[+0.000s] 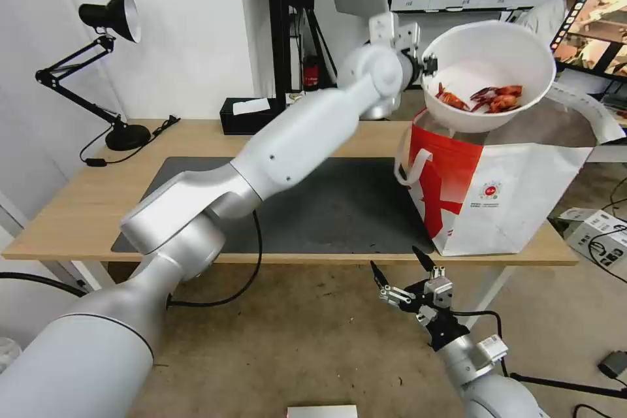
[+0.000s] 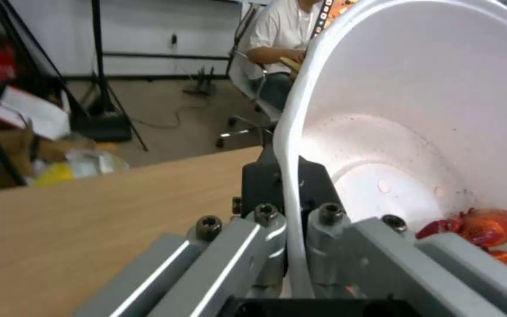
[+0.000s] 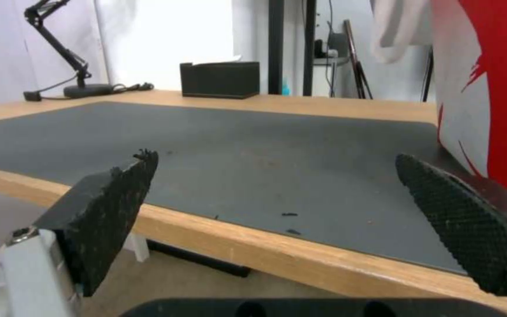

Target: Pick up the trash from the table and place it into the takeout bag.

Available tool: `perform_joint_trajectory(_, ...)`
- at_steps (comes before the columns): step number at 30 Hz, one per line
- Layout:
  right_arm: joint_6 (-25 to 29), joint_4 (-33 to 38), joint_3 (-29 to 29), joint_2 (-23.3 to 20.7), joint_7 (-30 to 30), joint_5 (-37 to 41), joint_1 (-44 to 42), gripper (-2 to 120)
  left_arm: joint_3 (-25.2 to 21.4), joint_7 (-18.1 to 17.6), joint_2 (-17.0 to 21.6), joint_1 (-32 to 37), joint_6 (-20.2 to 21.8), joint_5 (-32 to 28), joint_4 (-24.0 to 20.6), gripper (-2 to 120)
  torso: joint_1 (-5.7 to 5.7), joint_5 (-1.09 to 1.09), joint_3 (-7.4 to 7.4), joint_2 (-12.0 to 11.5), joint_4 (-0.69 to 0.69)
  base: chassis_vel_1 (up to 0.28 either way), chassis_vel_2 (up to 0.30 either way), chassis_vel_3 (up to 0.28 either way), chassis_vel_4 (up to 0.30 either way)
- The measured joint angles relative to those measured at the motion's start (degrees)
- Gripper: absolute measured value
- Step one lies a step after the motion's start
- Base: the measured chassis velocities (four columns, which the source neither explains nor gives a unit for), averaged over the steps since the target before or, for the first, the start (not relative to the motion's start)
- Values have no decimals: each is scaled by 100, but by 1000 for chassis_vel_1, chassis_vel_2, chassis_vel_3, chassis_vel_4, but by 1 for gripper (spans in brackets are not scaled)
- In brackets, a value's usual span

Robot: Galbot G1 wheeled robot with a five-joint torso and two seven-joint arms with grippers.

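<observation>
Shells of red colour lay low in the tilted white bowl, which the left gripper pinched by its rim above the open mouth of the takeout bag. The left wrist view showed the rim clamped between the fingers. The bag stood at the right end of the table, close to its front edge. The right gripper hung just in front of that edge, its pads spread wide. The dark mat seemed bare, possibly with small crumbs.
</observation>
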Motion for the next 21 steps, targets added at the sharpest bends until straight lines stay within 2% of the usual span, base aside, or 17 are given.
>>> perform_joint_trajectory(11,0,0,0,0,0,0,0,100,428,361,336,13,-100,507,-372,0,0,0,0,0,1,0,0,0,0)
perform_joint_trajectory(21,0,0,0,0,0,0,0,100,482,725,324,8,-210,410,-355,0,0,0,0,0,1,0,0,0,0)
